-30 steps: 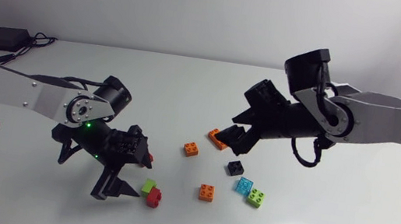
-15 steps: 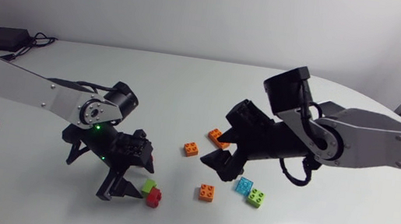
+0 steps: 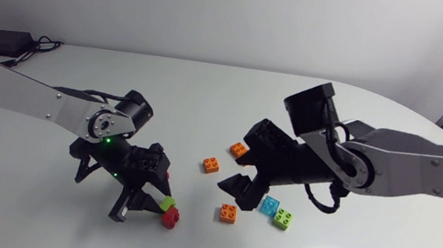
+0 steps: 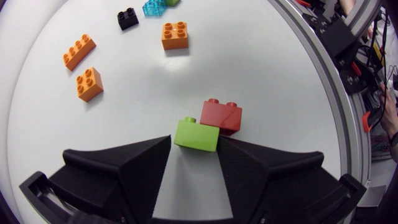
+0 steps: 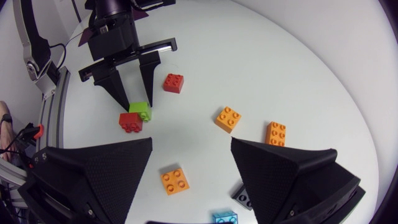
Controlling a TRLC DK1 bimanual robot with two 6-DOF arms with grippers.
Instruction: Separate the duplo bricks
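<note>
From above, our left gripper (image 3: 156, 204) is at the green brick (image 3: 165, 206), which is stuck to a red brick (image 3: 171, 218), well apart from our right gripper (image 3: 242, 192).

At the left wrist, the fingertips pinch the green brick only by its end. We judge a deeper bite safer before pulling, with the red brick held.

At the right wrist, the fingers stand wide and empty above an orange brick (image 5: 174, 179).

Altogether we count three orange, two red, two green, one black brick (image 4: 127, 18) and one blue brick (image 4: 153, 7).
</note>
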